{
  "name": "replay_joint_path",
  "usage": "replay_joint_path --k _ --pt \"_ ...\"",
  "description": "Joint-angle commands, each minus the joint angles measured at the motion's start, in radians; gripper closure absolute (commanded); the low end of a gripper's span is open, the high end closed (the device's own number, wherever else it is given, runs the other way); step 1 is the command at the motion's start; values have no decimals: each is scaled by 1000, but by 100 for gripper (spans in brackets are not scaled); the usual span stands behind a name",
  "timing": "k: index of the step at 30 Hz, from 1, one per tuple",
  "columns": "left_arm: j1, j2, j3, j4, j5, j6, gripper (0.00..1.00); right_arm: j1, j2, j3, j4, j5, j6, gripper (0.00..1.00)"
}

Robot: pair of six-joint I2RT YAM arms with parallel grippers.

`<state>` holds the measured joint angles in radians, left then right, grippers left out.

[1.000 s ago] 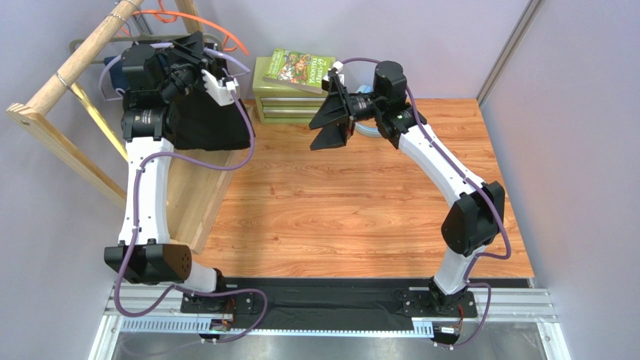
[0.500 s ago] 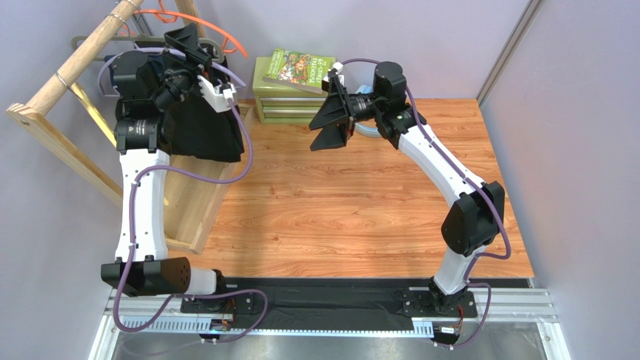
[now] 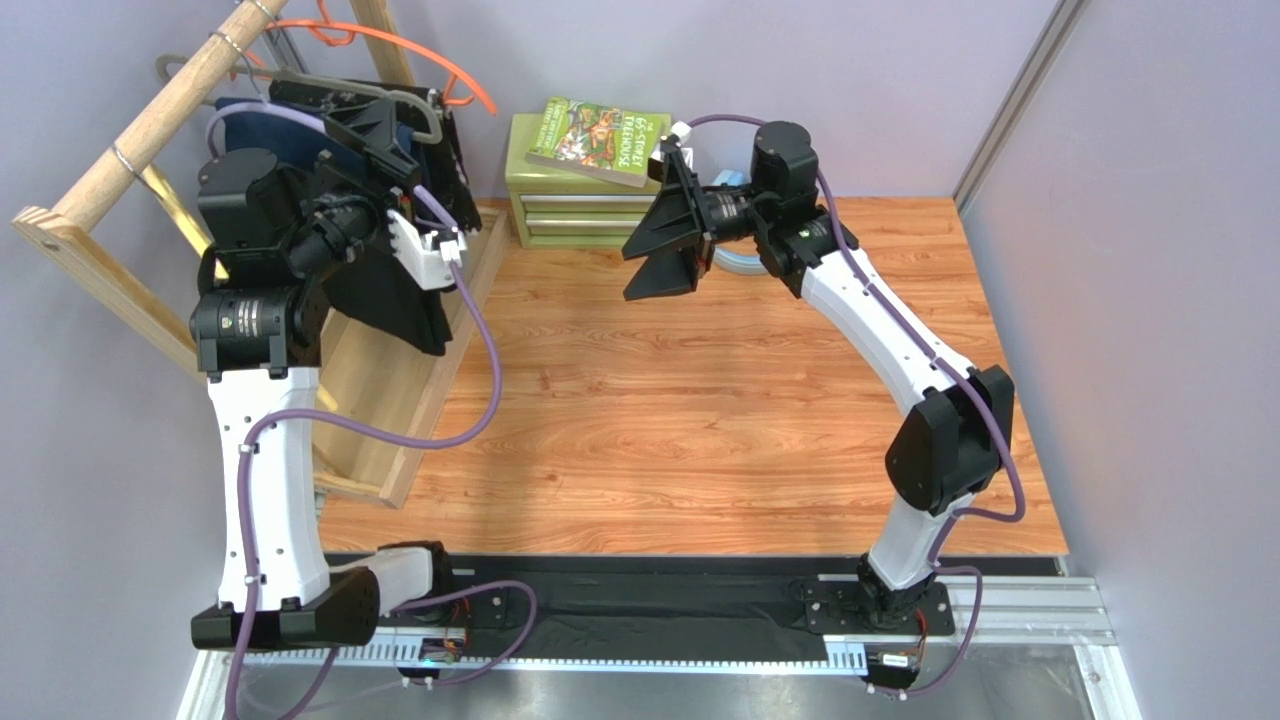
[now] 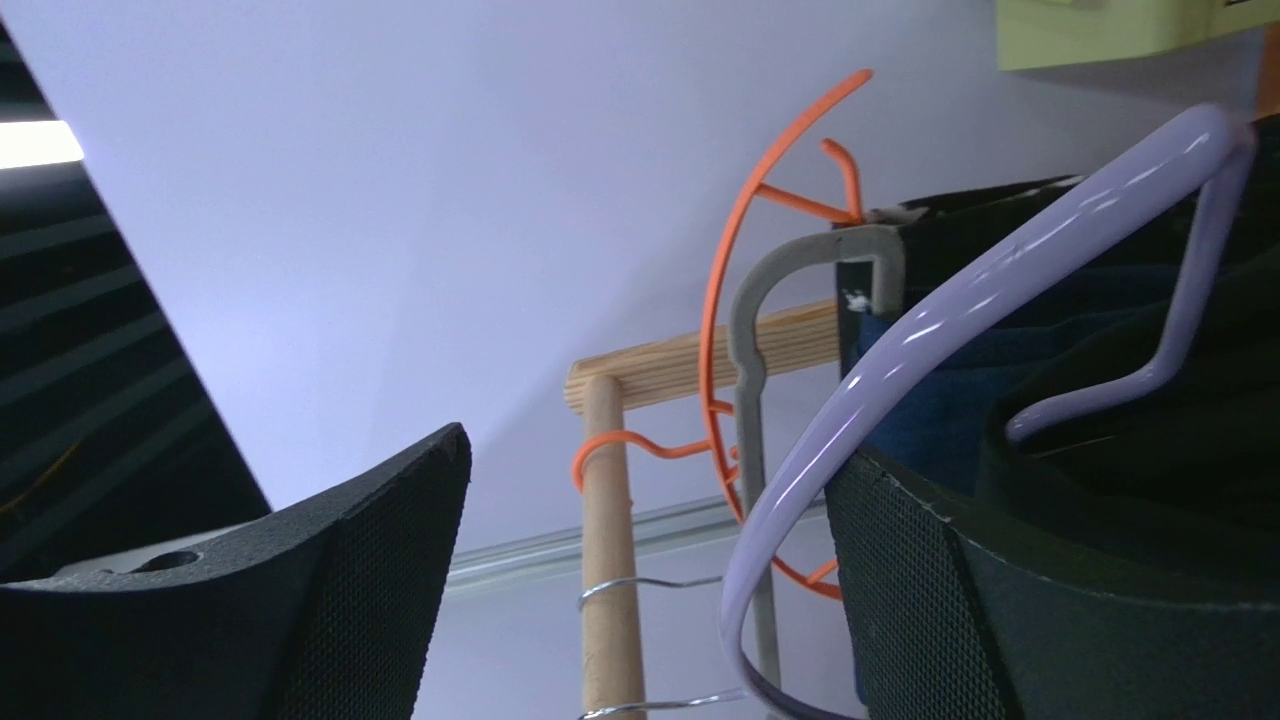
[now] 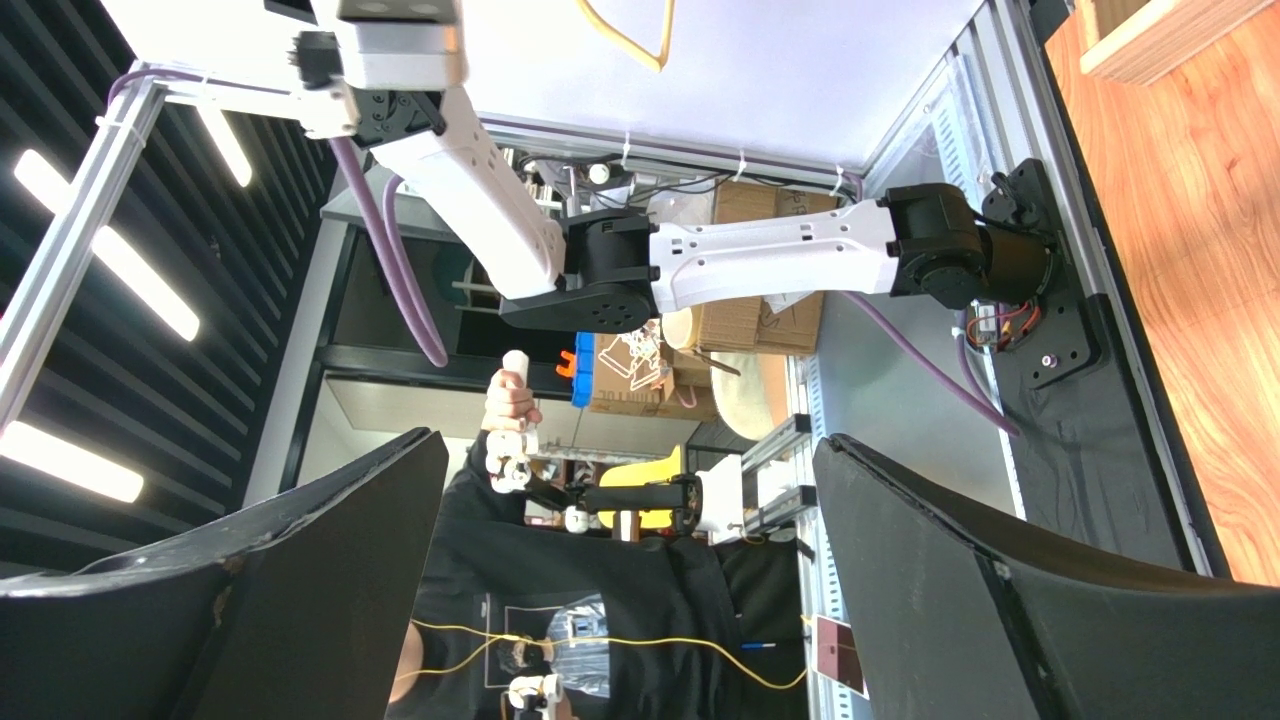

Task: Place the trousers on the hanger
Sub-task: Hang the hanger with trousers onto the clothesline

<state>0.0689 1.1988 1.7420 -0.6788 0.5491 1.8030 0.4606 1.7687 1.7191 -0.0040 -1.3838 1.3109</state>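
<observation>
Trousers (image 3: 409, 300) are hanging on the hanger (image 4: 902, 360). The left claw (image 4: 639, 465) is gaping wide beside it, gripping nothing. The right claw (image 5: 628, 446) is gaping empty above the worktop (image 3: 676, 420).

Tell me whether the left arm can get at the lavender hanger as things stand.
Probably yes: the left gripper stands open right beside the hanger, with nothing visible between them.

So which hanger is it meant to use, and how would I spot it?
Find the wooden rack at the far left. Several hangers crowd its rail; the one you want is the purple hanger, thick, pale and glossy. Beside it hang a thin orange hanger and a grey hanger.
</observation>
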Motion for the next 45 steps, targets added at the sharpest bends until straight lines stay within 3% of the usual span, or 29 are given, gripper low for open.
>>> replay_joint_path --k 1,8,15,19,21,27,32,34,35,39,40,45 --pt "2 -18 40 -201 51 36 7 -11 -68 8 9 -18 -21 0" --pt "2 -143 2 -333 38 -37 0 -16 -97 -12 -25 -26 -47 0" --pt "2 -232 22 -421 158 -226 1 -25 -124 -24 -53 -37 -81 0" --pt "-30 -243 57 -432 244 -428 1 -49 -144 -35 -63 -31 -96 0" --pt "-123 -223 89 -429 210 -564 1 -60 -156 -36 -68 -26 -111 0" --pt "-487 -35 257 -410 -118 -899 0 -137 -208 -68 -120 2 -183 0" --pt "-734 161 335 -407 -317 -1008 0 -247 -267 -82 -379 52 -480 0" --pt "-779 208 340 -372 -356 -1089 1 -310 -300 -92 -506 103 -576 0" --pt "-811 250 349 -367 -368 -1120 0 -330 -311 -90 -555 123 -701 0" --pt "-825 315 346 -376 -327 -1331 0 -416 -362 -78 -810 287 -1025 0" --pt "-824 321 335 -377 -318 -1364 0 -425 -374 -75 -899 401 -1083 0" --pt "-810 312 130 -312 -431 -1629 1 -424 -487 -212 -958 673 -1390 0"
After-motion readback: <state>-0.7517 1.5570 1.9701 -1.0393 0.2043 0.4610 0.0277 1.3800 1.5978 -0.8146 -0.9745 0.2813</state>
